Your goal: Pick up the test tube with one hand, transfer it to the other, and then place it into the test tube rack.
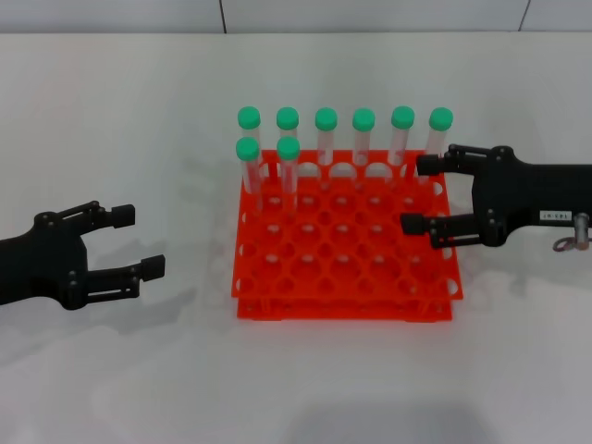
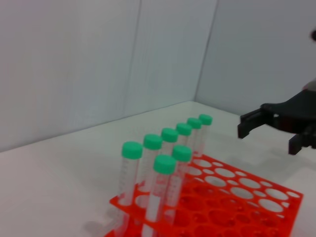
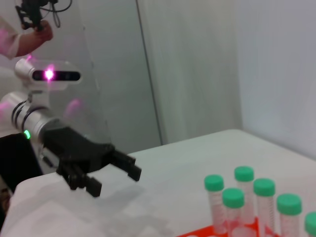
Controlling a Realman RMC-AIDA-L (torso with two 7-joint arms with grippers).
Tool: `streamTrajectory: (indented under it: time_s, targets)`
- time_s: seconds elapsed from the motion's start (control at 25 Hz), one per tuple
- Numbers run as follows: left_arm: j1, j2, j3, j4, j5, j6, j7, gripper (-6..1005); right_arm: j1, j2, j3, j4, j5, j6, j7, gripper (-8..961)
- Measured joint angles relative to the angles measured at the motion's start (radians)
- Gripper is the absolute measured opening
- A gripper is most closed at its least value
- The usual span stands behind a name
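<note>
White walls and a plain white surface [image 1: 111, 370] frame the scene, with an orange test tube rack [image 1: 344, 242] set at the centre. Eight green-capped test tubes [image 1: 326, 139] are seen standing upright in its two rear rows; none is seen lying loose. The right gripper [image 1: 415, 193] is held spread and holding nothing at the rack's far right corner, beside the end tube. The left gripper [image 1: 139, 240] is parked apart, fingers released. A placement just finished is suggested, or a tube about to be drawn.
</note>
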Motion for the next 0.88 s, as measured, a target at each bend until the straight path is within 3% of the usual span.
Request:
streamTrajectory:
  time_s: [0.36,0.88]
  targets:
    - [-0.029,0.032,-0.001,0.006,0.027,0.055,-0.022,870,0.026,-0.020,0.001,0.056,-0.050,-0.040,-0.012,874]
    - [-0.079,0.043,-0.002,0.000,0.099,0.085,-0.050,870,0.027,-0.042,0.002,0.068,-0.071,-0.061,0.000,873]
